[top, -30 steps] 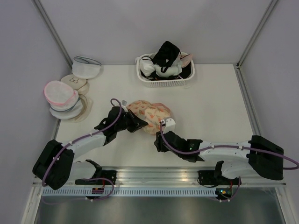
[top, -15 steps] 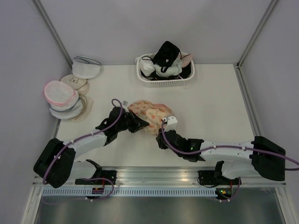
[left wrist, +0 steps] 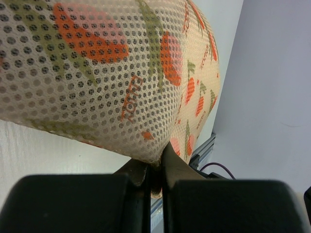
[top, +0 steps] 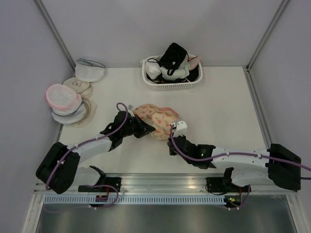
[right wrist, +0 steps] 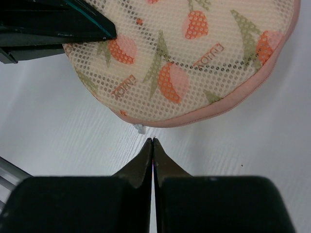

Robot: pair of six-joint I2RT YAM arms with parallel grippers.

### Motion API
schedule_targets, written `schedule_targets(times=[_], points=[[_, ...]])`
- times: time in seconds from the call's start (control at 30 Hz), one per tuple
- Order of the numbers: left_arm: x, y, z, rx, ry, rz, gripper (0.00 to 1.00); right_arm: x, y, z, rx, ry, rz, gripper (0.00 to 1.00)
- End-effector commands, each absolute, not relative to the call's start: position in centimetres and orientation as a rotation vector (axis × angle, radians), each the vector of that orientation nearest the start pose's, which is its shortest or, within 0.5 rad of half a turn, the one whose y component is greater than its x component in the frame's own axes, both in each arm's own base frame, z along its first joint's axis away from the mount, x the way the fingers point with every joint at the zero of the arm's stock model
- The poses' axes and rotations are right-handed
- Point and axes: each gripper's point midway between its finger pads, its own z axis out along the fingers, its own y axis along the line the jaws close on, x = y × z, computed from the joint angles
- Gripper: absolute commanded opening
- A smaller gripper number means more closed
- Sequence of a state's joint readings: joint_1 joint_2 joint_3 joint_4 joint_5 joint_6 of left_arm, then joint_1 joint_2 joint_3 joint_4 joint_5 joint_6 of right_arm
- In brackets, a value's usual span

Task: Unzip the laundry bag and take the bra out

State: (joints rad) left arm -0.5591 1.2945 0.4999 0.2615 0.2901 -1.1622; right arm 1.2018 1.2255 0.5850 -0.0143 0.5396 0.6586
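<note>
white table (top: 218,107) between pale lilac walls (top: 146,29); floral laundry bag (top: 156,118) lies mid-table.

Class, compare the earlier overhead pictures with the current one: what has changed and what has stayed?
The right gripper has edged slightly rightward beside the laundry bag, shut and empty. The left gripper still pinches the bag's mesh; the bag itself has stayed put.

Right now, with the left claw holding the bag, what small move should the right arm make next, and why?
Probably open the right claw and ease it forward onto the small white zip pull. That claw is shut on nothing, its tips just short of the pull at the laundry bag's peach edge, while the left claw pinches the mesh to steady it.
</note>
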Motion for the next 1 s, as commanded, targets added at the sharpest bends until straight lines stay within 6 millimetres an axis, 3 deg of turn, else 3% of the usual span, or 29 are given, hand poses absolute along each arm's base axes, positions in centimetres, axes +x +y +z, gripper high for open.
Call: schedule_targets(times=[0.0, 0.03, 0.07, 0.13, 0.2, 0.37, 0.57, 0.7, 0.8, 0.9, 0.93, 0.97], points=[[25.8, -26.9, 11.9, -0.489, 2.268, -1.312, 0.02, 18.0, 27.8, 9.8, -0.282, 2.139, 0.495, 0.01], [25.9, -27.0, 12.0, -0.488, 2.264, -1.317, 0.02, 17.6, 28.1, 9.9, -0.293, 2.141, 0.532, 0.02], [25.9, -27.0, 12.0, -0.488, 2.265, -1.319, 0.02, 17.5, 28.2, 9.9, -0.299, 2.139, 0.55, 0.28], [25.9, -27.1, 11.9, -0.491, 2.267, -1.326, 0.02, 17.1, 28.8, 10.1, -0.317, 2.123, 0.608, 0.46], [25.8, -27.3, 12.0, -0.49, 2.269, -1.34, 0.02, 16.8, 29.5, 10.1, -0.342, 2.116, 0.649, 0.51], [25.7, -27.5, 12.3, -0.482, 2.265, -1.351, 0.02, 17.1, 30.3, 8.8, -0.368, 2.124, 0.626, 0.52], [25.4, -27.7, 12.2, -0.48, 2.272, -1.358, 0.02, 18.7, 31.9, 9.6, -0.332, 2.07, 0.607, 0.5], [25.2, -27.8, 12.2, -0.477, 2.271, -1.371, 0.02, 19.7, 31.7, 9.9, -0.292, 2.049, 0.554, 0.34], [25.1, -27.6, 12.0, -0.48, 2.275, -1.358, 0.02, 19.7, 30.9, 10.6, -0.264, 2.026, 0.535, 0.31], [25.1, -27.5, 11.6, -0.483, 2.282, -1.348, 0.02, 19.3, 30.0, 10.9, -0.264, 2.02, 0.527, 0.17], [25.2, -27.5, 11.5, -0.485, 2.283, -1.346, 0.02, 19.1, 29.8, 10.9, -0.268, 2.025, 0.522, 0.05], [25.1, -27.5, 11.4, -0.484, 2.284, -1.344, 0.02, 18.9, 29.3, 10.4, -0.283, 2.046, 0.496, 0.0]])
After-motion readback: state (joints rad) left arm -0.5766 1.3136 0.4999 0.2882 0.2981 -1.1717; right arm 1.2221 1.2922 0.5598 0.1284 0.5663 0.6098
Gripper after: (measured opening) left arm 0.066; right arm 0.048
